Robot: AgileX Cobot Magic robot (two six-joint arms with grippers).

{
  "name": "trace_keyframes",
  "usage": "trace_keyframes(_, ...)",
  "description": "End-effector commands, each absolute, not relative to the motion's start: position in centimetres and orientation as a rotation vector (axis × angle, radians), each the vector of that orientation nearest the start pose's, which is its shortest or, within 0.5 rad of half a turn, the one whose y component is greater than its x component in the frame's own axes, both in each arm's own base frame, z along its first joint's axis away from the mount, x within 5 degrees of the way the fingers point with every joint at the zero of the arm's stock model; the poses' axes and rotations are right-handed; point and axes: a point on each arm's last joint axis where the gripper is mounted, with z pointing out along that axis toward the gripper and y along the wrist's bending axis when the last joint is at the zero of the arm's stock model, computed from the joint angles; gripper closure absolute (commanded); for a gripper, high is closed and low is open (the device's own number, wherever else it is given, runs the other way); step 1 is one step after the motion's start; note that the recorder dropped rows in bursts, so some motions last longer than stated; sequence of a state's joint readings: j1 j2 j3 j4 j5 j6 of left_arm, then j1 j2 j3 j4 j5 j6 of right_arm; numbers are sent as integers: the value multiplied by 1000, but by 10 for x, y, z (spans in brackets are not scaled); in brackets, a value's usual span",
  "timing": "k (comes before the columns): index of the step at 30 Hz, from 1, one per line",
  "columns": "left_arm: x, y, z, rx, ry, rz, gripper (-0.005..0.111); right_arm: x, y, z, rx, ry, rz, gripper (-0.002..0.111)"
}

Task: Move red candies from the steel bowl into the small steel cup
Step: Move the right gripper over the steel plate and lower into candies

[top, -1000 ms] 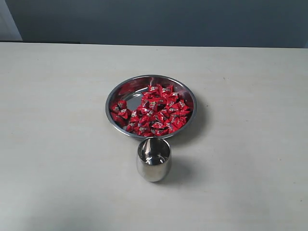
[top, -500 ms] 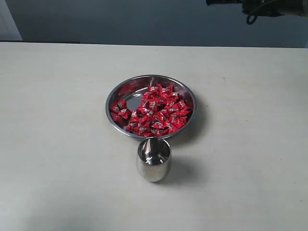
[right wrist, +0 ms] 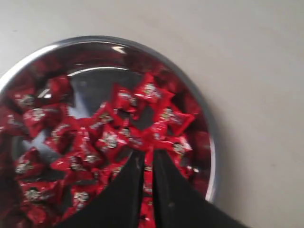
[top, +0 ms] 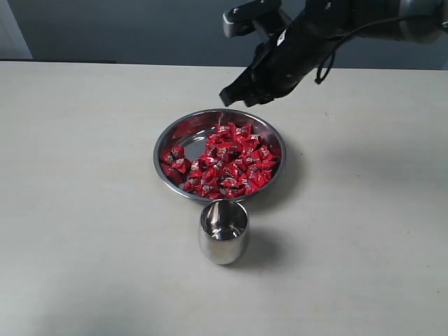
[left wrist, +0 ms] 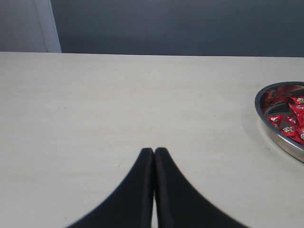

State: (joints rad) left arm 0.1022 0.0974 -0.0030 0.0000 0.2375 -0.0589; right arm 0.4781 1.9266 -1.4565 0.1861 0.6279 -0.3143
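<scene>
Right end effector [top: 229, 96]: hung above the steel bowl [top: 159, 150] at the rim opposite the cup; jaws parted by a slit only, nothing held.
Left end effector [left wrist: 154, 152]: fingers pressed together, empty, well above bare bench [left wrist: 95, 104], off to one side of the bowl.
Red candies [top: 225, 164]: all piled in the bowl.
Small steel cup [top: 224, 241]: upright, just beside the bowl; no candy seen inside.
Progress: judged at start; first pick not yet made, every transfer left.

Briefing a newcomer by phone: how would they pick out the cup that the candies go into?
On the pale table, find the wide steel bowl heaped with red candies. Just in front of it, towards the camera, stands the small steel cup: narrower, taller, round-sided, with no candies visible inside.
</scene>
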Motion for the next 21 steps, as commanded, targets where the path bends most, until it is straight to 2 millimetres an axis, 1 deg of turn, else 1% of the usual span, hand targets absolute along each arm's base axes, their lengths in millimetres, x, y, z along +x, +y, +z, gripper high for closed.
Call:
trace_keyframes(1,61,6,187,-143,1803,26,106,365,228,210,-945,2424,305,71)
trace_keyframes(3,61,6,187,-143,1803,26,106,362,241,202,-963,2435,337,59)
trace_keyframes(4,61,6,187,-143,1803,26,106,361,247,199,-961,2443,362,58)
trace_keyframes(9,61,6,187,-143,1803,26,106,360,285,192,-972,2398,445,61)
trace_keyframes(12,61,6,187,-143,1803,26,106,362,302,186,-989,2389,469,61)
trace_keyframes(16,61,6,187,-143,1803,26,106,367,318,175,-1019,2415,488,61)
trace_keyframes(21,61,6,187,-143,1803,26,106,371,320,162,-1029,2479,467,61)
